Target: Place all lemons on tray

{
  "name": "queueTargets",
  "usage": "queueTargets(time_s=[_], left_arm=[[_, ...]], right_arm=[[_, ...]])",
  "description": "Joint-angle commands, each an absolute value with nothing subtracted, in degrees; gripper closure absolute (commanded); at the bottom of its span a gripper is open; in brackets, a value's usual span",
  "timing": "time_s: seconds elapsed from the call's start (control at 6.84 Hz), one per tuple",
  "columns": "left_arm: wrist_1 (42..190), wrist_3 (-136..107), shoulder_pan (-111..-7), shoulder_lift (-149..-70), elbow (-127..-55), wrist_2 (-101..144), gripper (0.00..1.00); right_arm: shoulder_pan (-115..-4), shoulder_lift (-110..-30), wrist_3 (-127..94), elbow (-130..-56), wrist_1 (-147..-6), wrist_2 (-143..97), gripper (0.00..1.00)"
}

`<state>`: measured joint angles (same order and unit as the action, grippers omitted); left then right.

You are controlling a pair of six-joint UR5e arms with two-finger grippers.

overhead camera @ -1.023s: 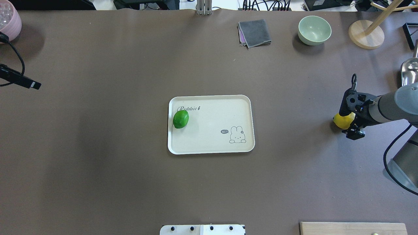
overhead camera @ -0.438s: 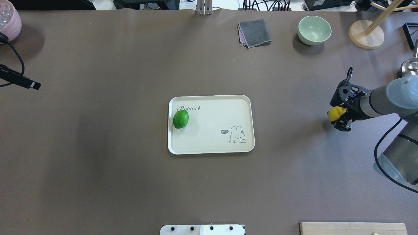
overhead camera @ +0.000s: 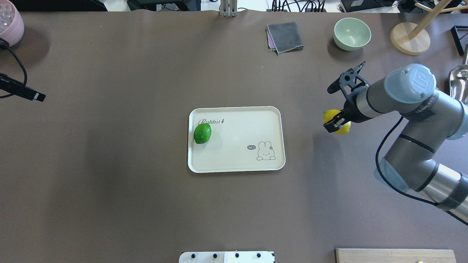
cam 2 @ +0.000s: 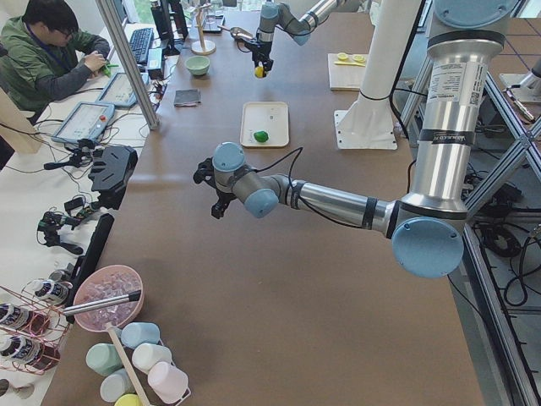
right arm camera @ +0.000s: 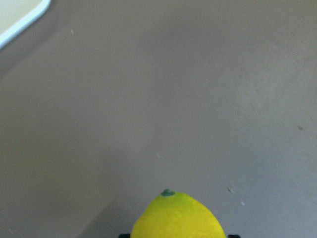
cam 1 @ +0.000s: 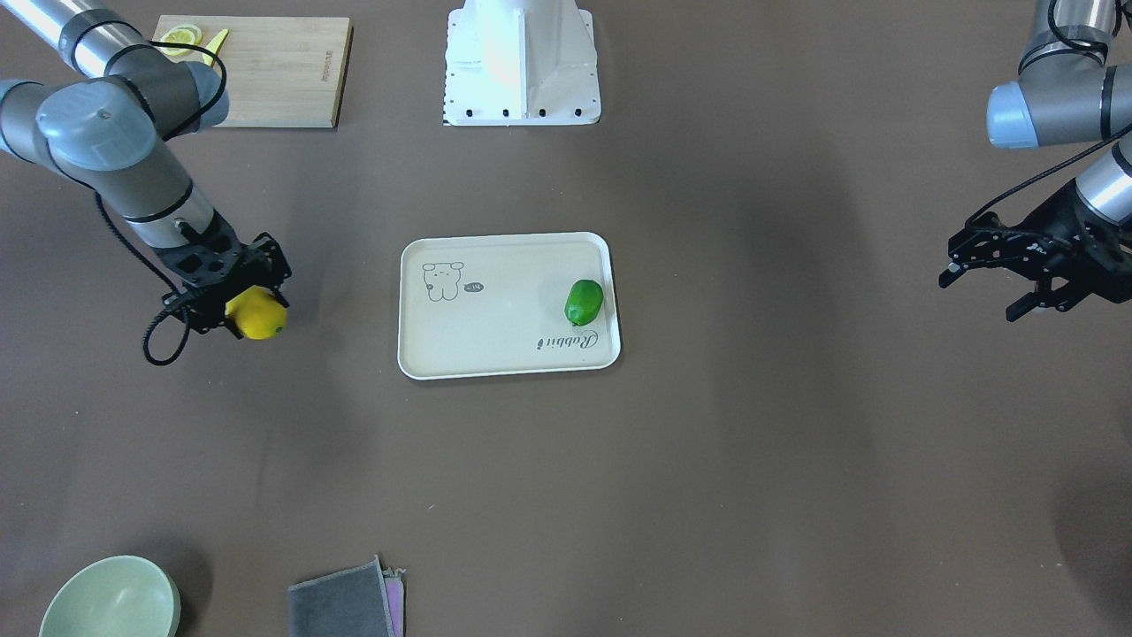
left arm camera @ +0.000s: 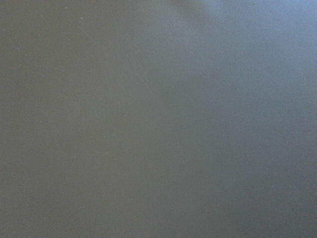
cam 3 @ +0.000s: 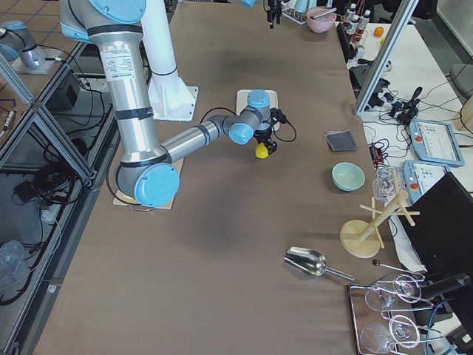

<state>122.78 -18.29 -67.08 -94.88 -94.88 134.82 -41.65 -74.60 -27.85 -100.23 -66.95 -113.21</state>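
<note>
One lemon, the green lemon (overhead camera: pixel 202 133), is seated at 9 o'clock on the tray (overhead camera: pixel 237 166) (overhead view); the yellow lemon (overhead camera: pixel 330 114), pinched in the right tool (cam 1: pixel 250 310) at 3 o'clock off the tray, is judged due for transfer and release onto it.

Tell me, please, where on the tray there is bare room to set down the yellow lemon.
In the overhead view, the tray is bare across its middle, between the green lemon by its left rim and the rabbit drawing at lower right. Only the left end is crowded.
</note>
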Motion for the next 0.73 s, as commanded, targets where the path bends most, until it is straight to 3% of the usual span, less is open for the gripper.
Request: queueTargets(time_s=[0.0, 0.15, 0.29, 0.44, 0.58], left_arm=[[122.78, -18.28, -67.06, -94.75, -95.01, 134.82, 0.01], [122.87, -18.37, -67.06, -94.75, -95.01, 134.82, 0.02], [122.87, -18.37, -67.06, -94.83, -95.1, 134.82, 0.01], [122.87, -18.46, -67.06, -94.75, -95.18, 134.82, 0.01], [122.87, -18.46, -67.06, -94.75, -95.27, 134.82, 0.01]], right_arm=[[-33.7, -63.77, -54.39, -98.54, -68.47, -111.38, 1.0], [-30.7, -58.24, -60.93, -95.05, -68.47, -106.48, 1.0], [-30.15, -54.18, -64.04, -91.79, -68.47, -105.22, 0.26], [-30.84, -53.97, -64.59, -92.54, -68.55, -105.64, 0.0], [-33.37, -53.88, -63.99, -93.33, -69.77, -108.43, 0.0]])
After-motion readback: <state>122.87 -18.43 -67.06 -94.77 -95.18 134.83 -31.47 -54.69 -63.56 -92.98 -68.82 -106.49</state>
